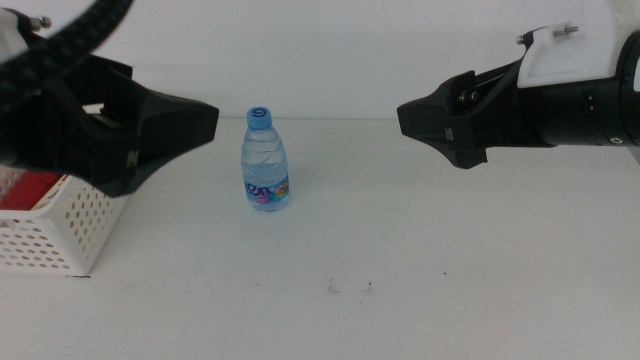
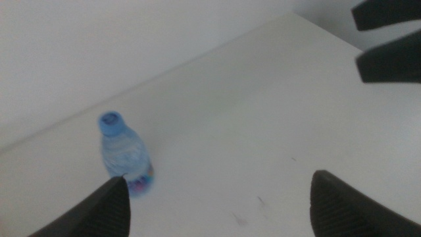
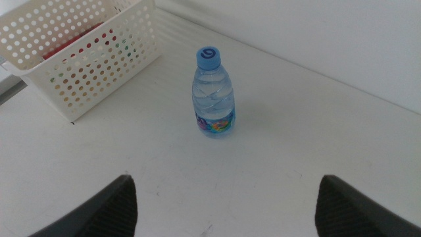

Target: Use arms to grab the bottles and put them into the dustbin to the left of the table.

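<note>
A small clear water bottle [image 1: 265, 160] with a blue cap stands upright on the white table [image 1: 420, 260], left of centre. My left gripper [image 1: 190, 120] hovers just left of it, above the dustbin [image 1: 55, 230], a white perforated basket at the table's left. In the left wrist view the left gripper [image 2: 220, 178] is open and empty, with the bottle [image 2: 125, 155] beside one jaw. My right gripper [image 1: 430, 120] hangs well to the bottle's right. The right wrist view shows this gripper [image 3: 227, 178] open too, the bottle [image 3: 214, 95] beyond it. Something red [image 3: 72, 43] lies inside the dustbin [image 3: 99, 72].
A few dark specks [image 1: 350, 288] mark the table in front of the bottle. A pale wall runs along the table's far edge. The right arm's jaws [image 2: 388, 39] appear in the left wrist view.
</note>
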Tool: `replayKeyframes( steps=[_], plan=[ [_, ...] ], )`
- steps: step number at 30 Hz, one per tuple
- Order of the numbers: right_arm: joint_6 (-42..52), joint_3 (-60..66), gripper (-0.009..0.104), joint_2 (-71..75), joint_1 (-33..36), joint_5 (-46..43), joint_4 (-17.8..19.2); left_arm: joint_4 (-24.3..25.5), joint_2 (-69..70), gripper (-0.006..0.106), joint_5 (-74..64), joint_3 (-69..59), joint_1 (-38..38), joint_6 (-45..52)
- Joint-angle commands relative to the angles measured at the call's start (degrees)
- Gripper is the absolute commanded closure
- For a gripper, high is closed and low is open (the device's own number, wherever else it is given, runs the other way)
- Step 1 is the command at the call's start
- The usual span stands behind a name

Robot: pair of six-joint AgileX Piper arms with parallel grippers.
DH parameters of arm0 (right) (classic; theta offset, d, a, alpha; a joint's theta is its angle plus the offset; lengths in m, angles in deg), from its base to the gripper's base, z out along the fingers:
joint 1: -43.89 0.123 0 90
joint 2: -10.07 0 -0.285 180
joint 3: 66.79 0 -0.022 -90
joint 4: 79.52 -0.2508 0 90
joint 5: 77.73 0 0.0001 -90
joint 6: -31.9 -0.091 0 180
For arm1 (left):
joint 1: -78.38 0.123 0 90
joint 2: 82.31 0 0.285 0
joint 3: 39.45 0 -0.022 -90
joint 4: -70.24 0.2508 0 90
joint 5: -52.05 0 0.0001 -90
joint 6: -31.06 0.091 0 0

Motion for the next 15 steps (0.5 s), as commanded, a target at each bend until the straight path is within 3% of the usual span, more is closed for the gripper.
replayKeyframes(
  steps=[1, 9, 15],
  plan=[
    [0.57, -0.61, 0.009, 0.31, 0.18, -0.18, 0.02, 1.69, 0.23, 0.007, 2.58, 0.35, 0.10, -0.68],
    [0.57, -0.61, 0.009, 0.31, 0.18, -0.18, 0.02, 2.61, 0.11, 0.007, 15.57, -1.58, 0.26, 3.73],
    [0.57, -0.61, 0.009, 0.31, 0.18, -0.18, 0.02, 1.87, 0.22, 0.007, 28.40, -11.46, 4.95, 4.31]
  ],
)
